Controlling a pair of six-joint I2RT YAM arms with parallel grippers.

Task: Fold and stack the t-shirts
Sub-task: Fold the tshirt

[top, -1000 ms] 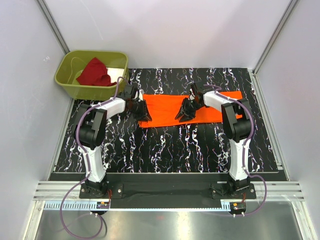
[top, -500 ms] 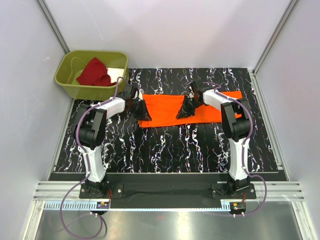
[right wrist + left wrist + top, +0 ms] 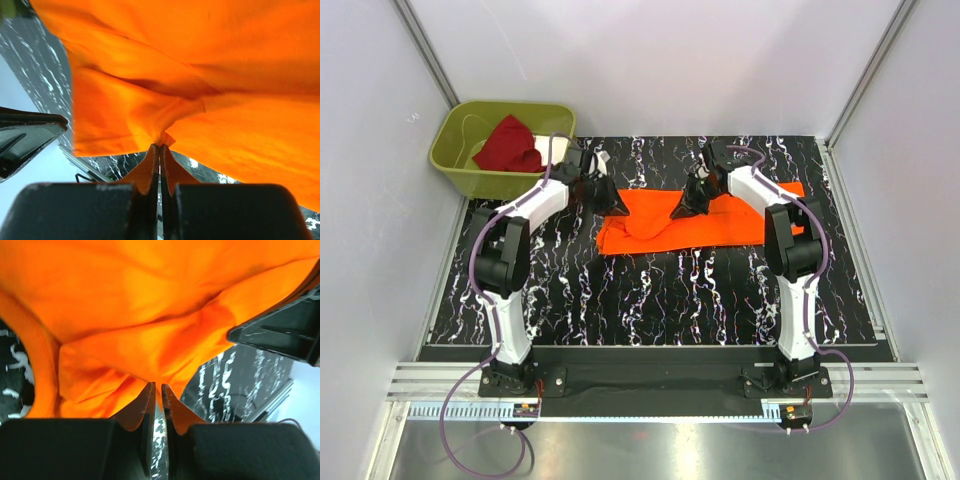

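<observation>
At far left we are seeing the olive bin [image 3: 455, 170] holding the dark red shirt [image 3: 510, 145]. Both arms are stretching far across the table [image 3: 650, 290]. The left gripper [image 3: 157, 387] and the right gripper [image 3: 160, 147] are each pinching the orange shirt [image 3: 720, 225], which is lying between them

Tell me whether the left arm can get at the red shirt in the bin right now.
Probably not yet: the left gripper is shut on the orange shirt. Once it lets go, likely yes; the red shirt lies uncovered in the open bin, close to that arm.
</observation>
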